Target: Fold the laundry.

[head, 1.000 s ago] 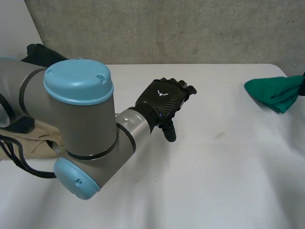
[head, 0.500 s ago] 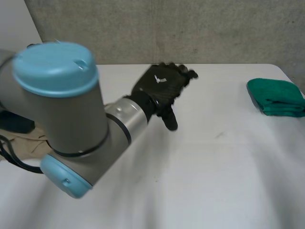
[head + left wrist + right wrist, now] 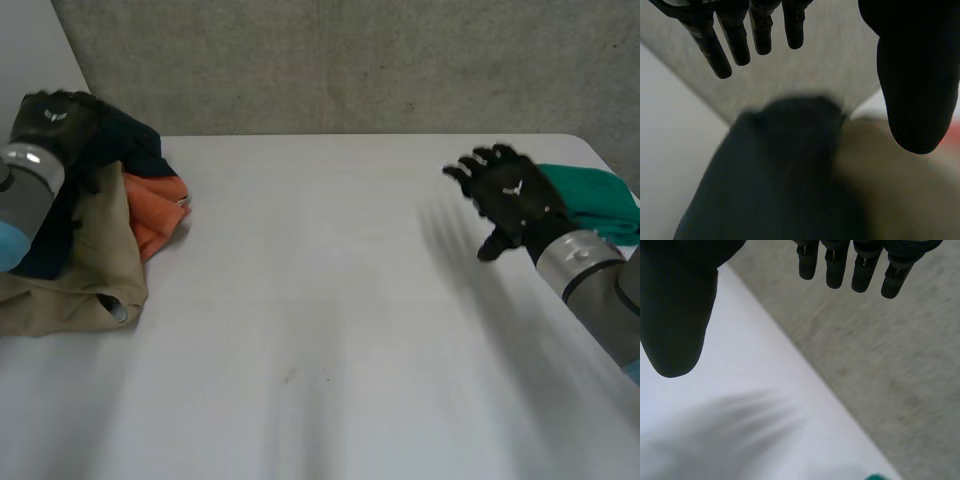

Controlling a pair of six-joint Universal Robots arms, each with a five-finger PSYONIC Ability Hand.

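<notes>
Aloft, right robot hand (image 3: 515,200), straight-fingered.

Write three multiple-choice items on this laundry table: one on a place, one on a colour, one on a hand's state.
1. Where on the table does the green cloth lie?
A. in the middle
B. at the near edge
C. at the right side, by the right hand

2. Which colour shows in the clothes pile at the left?
A. yellow
B. orange
C. pink

3. How is the right hand?
A. open, holding nothing
B. shut on the green cloth
C. shut on a tan garment

Answers:
1 C: the head view shows it at the right side, beside that hand.
2 B: an orange garment lies among dark and tan ones.
3 A: its wrist view shows straight fingers with nothing between them.
</notes>
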